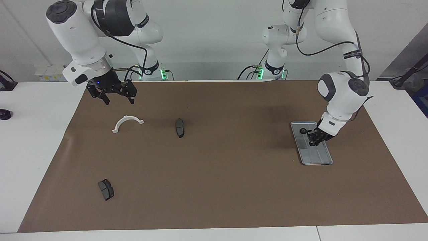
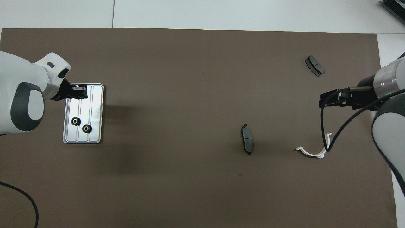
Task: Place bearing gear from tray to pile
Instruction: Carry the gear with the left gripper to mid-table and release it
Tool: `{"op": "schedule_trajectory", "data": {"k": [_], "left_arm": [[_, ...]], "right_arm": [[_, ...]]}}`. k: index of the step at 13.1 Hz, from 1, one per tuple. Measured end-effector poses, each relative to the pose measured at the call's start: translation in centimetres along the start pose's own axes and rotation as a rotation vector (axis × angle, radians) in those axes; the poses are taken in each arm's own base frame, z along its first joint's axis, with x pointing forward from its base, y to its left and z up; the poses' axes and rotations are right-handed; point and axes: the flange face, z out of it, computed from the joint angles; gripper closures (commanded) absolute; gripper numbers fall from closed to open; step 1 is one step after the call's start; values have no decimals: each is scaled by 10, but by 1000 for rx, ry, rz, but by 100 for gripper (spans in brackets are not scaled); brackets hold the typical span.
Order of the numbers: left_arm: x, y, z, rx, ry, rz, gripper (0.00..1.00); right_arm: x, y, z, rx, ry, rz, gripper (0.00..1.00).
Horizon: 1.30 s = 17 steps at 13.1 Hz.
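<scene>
Left gripper (image 1: 314, 142) hangs pinched shut over the grooved silver-grey metal tray (image 1: 317, 157), seemingly gripping a small black part; two black round gears (image 2: 81, 125) sit toward six o'clock.

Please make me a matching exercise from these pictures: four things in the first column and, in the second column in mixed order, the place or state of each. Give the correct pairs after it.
Column one
1. two black gears
2. white half-ring bracket
3. left gripper
4. right gripper

Column two
A. open, up in the air over the brown mat
B. lying in the tray
C. shut, over the tray
D. lying on the brown mat

Pairs: 1-B, 2-D, 3-C, 4-A
</scene>
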Motion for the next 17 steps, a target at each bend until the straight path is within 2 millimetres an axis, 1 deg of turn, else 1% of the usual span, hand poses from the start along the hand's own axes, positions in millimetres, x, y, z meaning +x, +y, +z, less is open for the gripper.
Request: {"op": "schedule_trajectory", "data": {"k": [1,2,3,5,6,7,9,10,12,14,15,16,17], "left_arm": [[-3,35,-11,-7,9,-48,100],[-11,77,-14,-18,19,-93,100],[-24,119,-12,-29,26,-128,100],[-52,194,-2,-63,49,-181,100],[-65,226,6,-83,60,-203,100],[-77,252,18,-100,65,-219,100],[-96,297,55,-139,81,-247,100],[-101,310,74,-156,89,-260,100],[-102,318,102,-169,90,-289,100],[-110,330,120,-195,102,-313,58],[-113,334,126,-201,104,-317,35],[-114,335,128,-200,102,-320,7],[-114,333,129,-195,97,-326,0]], "right_arm": [[0,1,0,0,0,3,0],[0,3,0,0,0,4,0],[0,3,0,0,0,5,0],[0,3,0,0,0,5,0],[0,3,0,0,0,5,0],[0,3,0,0,0,5,0],[0,2,0,0,0,4,0],[0,2,0,0,0,4,0],[0,2,0,0,0,3,0],[0,2,0,0,0,3,0],[0,2,0,0,-1,3,0],[0,2,0,0,-1,2,0],[0,1,0,0,-1,-3,0]]}}
